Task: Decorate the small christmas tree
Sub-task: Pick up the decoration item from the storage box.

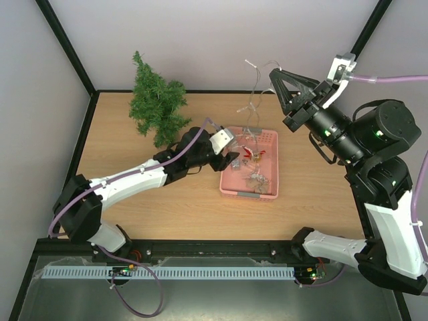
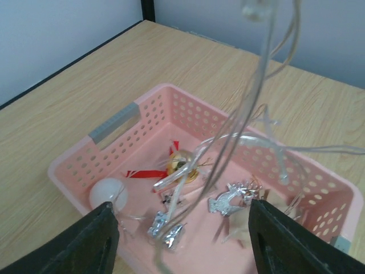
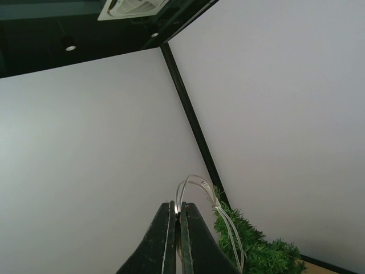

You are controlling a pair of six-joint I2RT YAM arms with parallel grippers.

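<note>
The small christmas tree [image 1: 157, 105], dark green and bristly, stands at the table's back left; its top also shows in the right wrist view [image 3: 256, 251]. My right gripper [image 1: 274, 71] is raised high at the back, shut on a clear wire string [image 1: 255, 100] that hangs down into the pink basket [image 1: 271, 140]. In its own view the tips [image 3: 179, 208] pinch the wire loop [image 3: 197, 184]. My left gripper [image 2: 179, 242] stands open over the basket's left side [image 1: 232, 159], with wire strands [image 2: 251, 114] hanging between its fingers.
In the basket [image 2: 114, 123] lie a white ball [image 2: 107, 193], a gold ornament with red ribbon [image 2: 182, 165], a silver reindeer [image 2: 231, 200] and silver foil pieces [image 2: 165, 231]. Black frame posts and pale walls close in the table's back and sides.
</note>
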